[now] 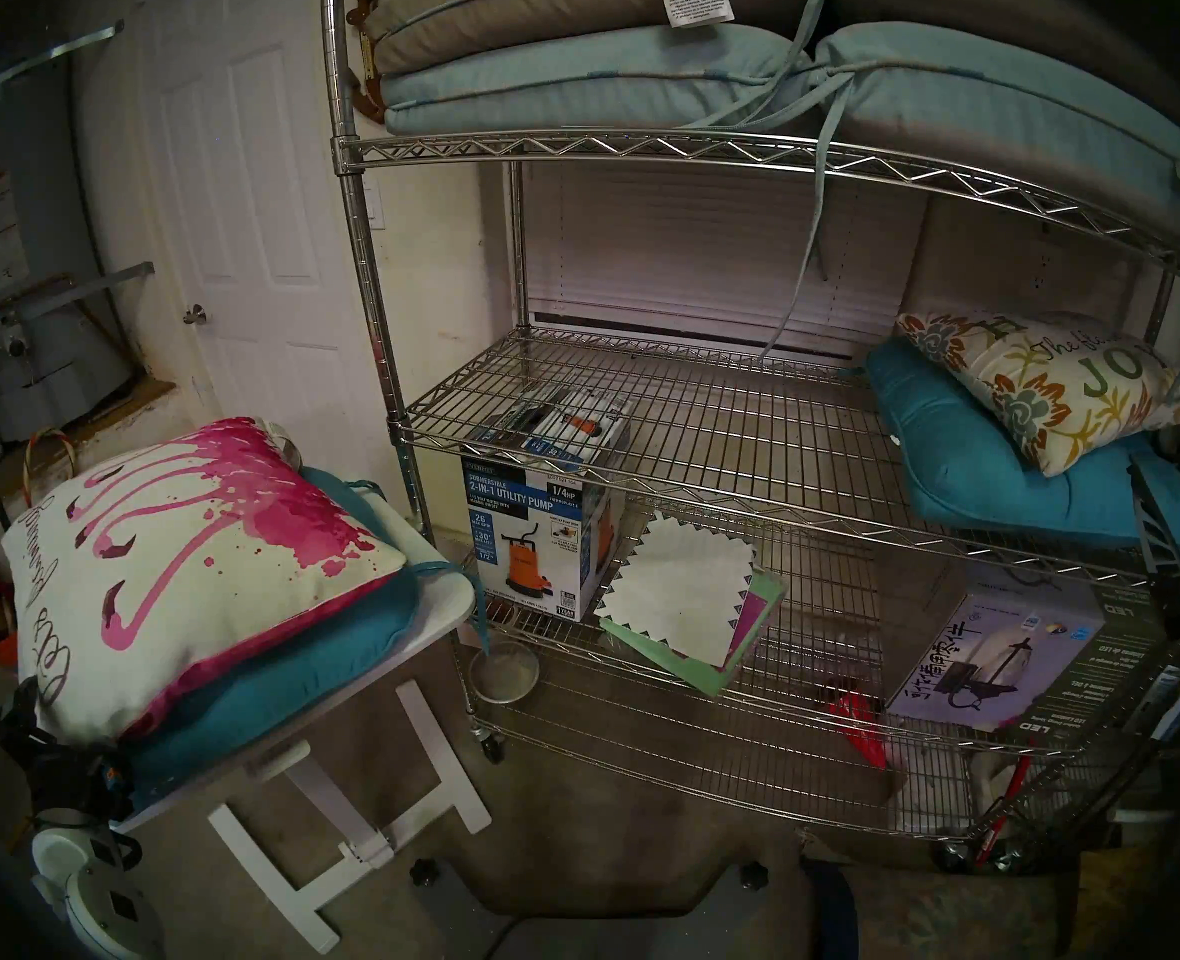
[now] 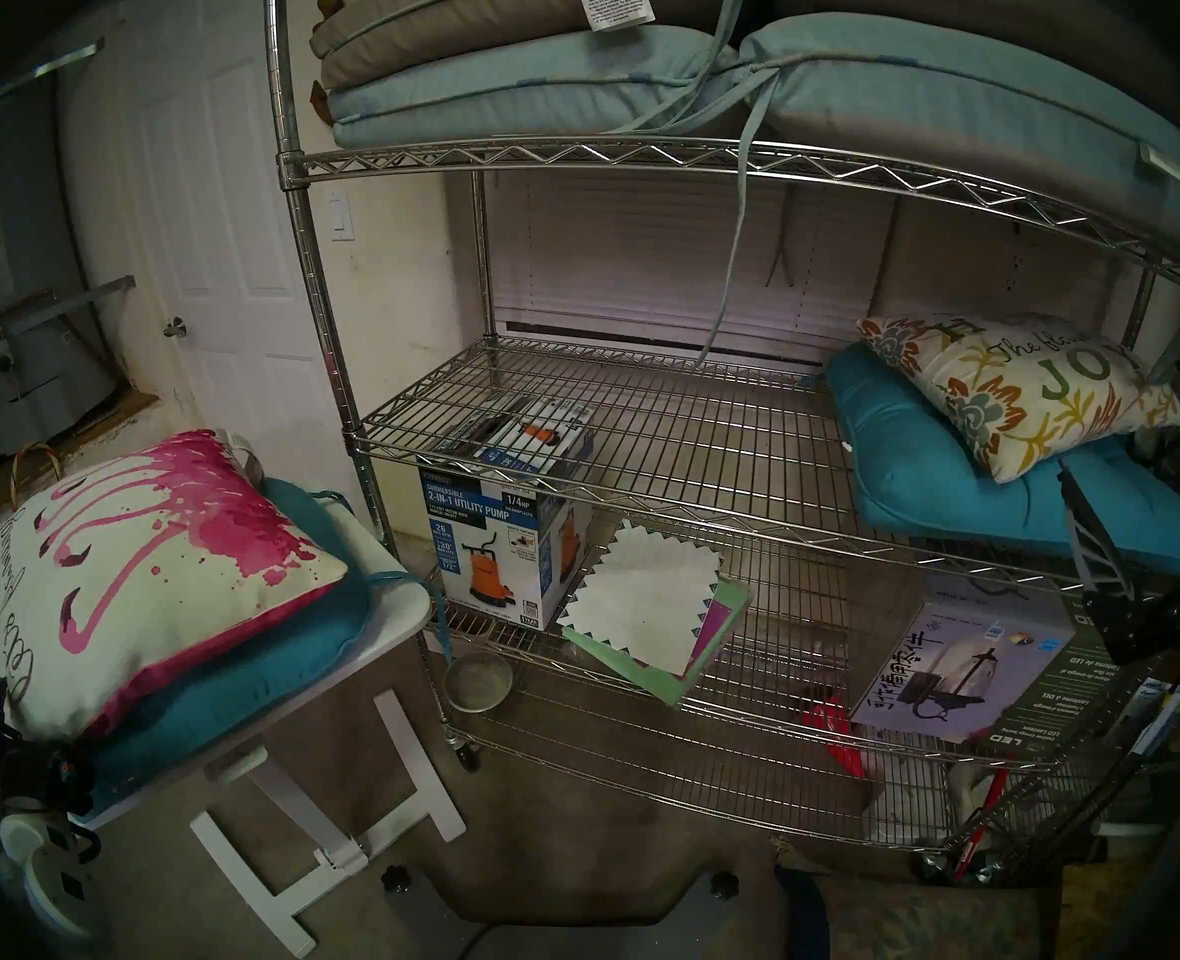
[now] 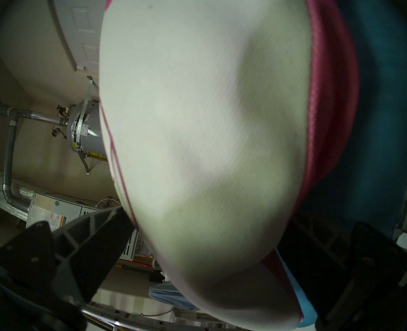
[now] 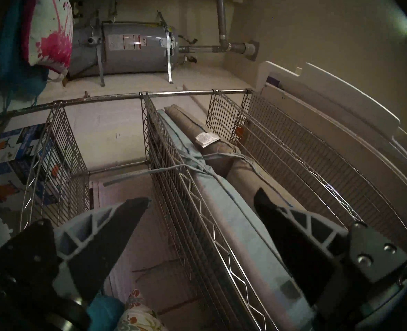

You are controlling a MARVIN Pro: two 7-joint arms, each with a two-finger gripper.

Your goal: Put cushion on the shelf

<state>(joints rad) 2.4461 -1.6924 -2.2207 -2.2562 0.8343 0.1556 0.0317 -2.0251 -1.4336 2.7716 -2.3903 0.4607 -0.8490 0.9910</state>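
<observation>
nearest the head camera, the left end effector is clenched on the corner of the flamingo cushion, one finger either side of the white fabric. going by size: the shelf, its middle tier mostly bare wire, holds a teal cushion with a floral cushion on top at its right end; the white counter left of it carries the flamingo cushion on another teal pad; the right end effector is released, empty, beside the rack.
</observation>
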